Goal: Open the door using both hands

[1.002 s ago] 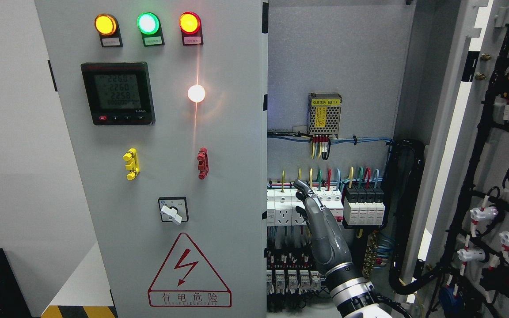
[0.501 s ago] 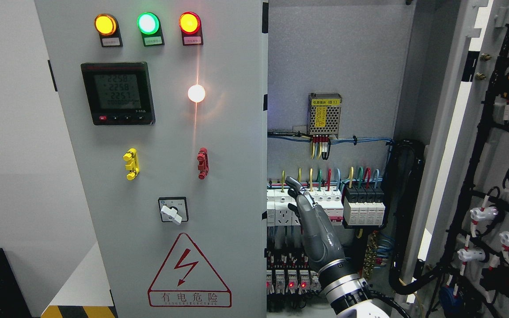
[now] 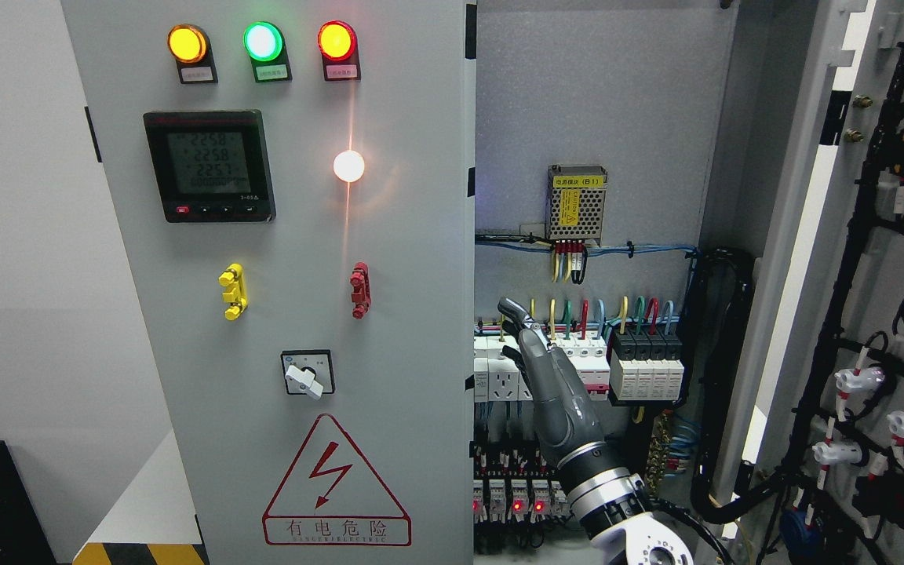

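While the right door [image 3: 852, 235] already swings wide at the far right, the left door [image 3: 389, 329] stays shut. It looks like stiff, heavy metal. I think its right edge is best to grab. Right hand [image 3: 550, 377] is open, holding nothing.

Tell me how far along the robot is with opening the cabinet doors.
Done: the right door is swung wide, showing the breakers and wiring inside. In hand: the right robot hand reaches inside the open bay near the left door's free edge, fingers extended, gripping nothing. Left: the left door, the one with the indicator lamps and meter, is shut and needs opening.
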`<state>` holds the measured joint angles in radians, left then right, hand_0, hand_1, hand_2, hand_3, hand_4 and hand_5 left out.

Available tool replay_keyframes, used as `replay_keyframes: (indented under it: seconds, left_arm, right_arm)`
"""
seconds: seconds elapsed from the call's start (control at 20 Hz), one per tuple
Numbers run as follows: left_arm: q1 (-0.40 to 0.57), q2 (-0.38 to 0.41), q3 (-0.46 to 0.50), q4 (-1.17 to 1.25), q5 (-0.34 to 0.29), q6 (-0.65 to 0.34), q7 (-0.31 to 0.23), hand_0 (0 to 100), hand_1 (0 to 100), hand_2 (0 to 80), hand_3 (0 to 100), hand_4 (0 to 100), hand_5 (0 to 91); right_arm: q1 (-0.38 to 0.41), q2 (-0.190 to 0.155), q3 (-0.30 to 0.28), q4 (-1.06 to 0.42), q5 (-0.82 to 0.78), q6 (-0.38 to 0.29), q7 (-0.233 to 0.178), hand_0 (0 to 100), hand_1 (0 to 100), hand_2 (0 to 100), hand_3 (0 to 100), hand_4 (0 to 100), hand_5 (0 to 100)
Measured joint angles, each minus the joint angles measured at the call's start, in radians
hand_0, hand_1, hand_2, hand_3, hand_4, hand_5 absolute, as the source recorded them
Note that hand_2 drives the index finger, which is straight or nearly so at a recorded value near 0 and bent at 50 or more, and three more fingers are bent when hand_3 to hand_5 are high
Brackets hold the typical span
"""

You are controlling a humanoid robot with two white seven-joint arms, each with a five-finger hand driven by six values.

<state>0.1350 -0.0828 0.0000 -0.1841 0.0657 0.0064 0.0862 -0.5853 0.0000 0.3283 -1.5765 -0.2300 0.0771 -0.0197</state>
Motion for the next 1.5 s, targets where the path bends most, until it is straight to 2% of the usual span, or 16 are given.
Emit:
replay_keyframes:
  seconds: [0.55,1.0,1.3,1.5]
  left_arm:
    - [0.000,0.000,0.000,0.000,0.000,0.000,0.000,0,0,0.0,0,0,0.0]
    - [0.000,0.000,0.000,0.000,0.000,0.000,0.000,0,0,0.0,0,0,0.0]
    - [0.000,0.000,0.000,0.000,0.000,0.000,0.000,0,0,0.0,0,0,0.0]
    - [0.000,0.000,0.000,0.000,0.000,0.000,0.000,0,0,0.0,0,0,0.0]
  right_arm:
    - [-0.056,0.000,0.004,0.055,-0.027,0.005,-0.004,19,0,0,0,0,0]
    - [-0.075,0.000,0.002,0.094,-0.087,0.042,-0.004,19,0,0,0,0,0]
    - [-0.080,0.000,-0.004,0.108,-0.101,0.045,0.065,19,0,0,0,0,0]
    - [-0.082,0.000,-0.013,0.115,-0.105,0.045,0.080,19,0,0,0,0,0]
